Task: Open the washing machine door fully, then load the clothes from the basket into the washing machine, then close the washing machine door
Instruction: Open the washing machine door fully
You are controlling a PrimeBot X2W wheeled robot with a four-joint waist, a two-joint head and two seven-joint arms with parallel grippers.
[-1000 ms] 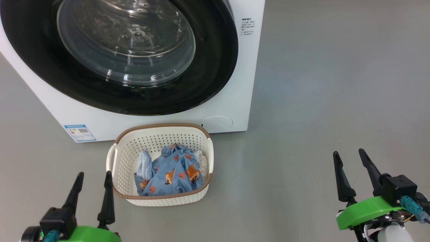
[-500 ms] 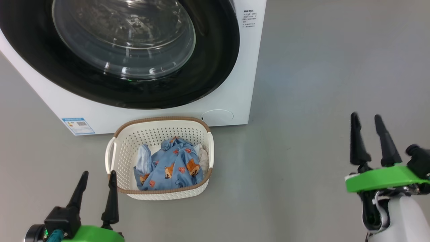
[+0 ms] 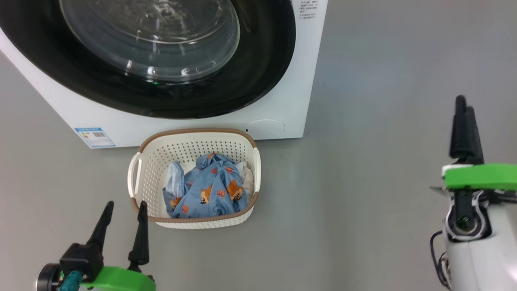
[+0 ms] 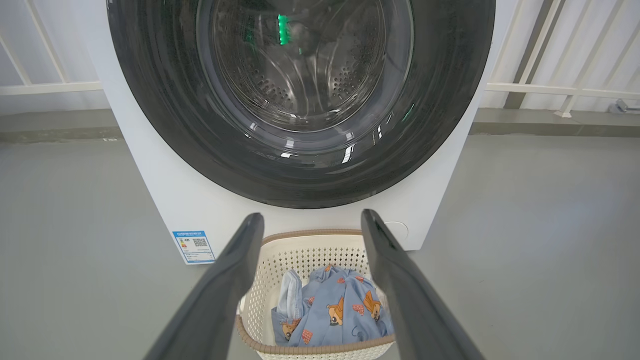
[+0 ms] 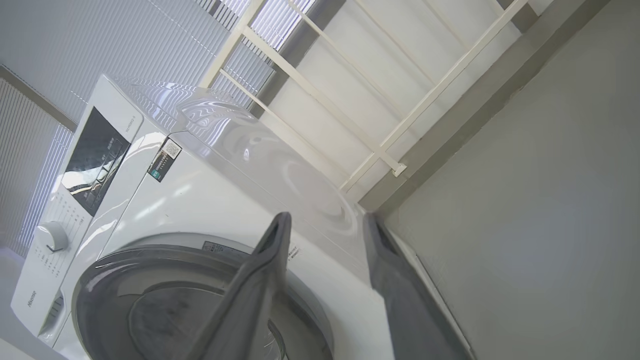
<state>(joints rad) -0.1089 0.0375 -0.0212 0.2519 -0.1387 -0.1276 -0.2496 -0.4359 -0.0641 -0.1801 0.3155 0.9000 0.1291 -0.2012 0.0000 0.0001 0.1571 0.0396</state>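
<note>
Ajar on the big white front-loading washing machine [image 3: 295,97]: the large round door [image 3: 258,60] with wide glossy black rim and bulging clear glass window. On the grey floor [image 3: 363,182] just in front, the small cream-white perforated plastic basket [image 3: 194,132] with brown woven-look rim, holding the light blue bear-printed clothes [image 3: 210,192].

Low beside the basket, the left gripper [image 3: 125,205], spread wide and empty. Raised at far right, well apart from the door, the right gripper [image 3: 463,105], dark fingers [image 5: 260,280] parted on nothing.

Likely hazards ahead: slipping off the smooth rim, no handle being visible; knocking the glass on a misjudged approach; nudging the basket parked so near.
</note>
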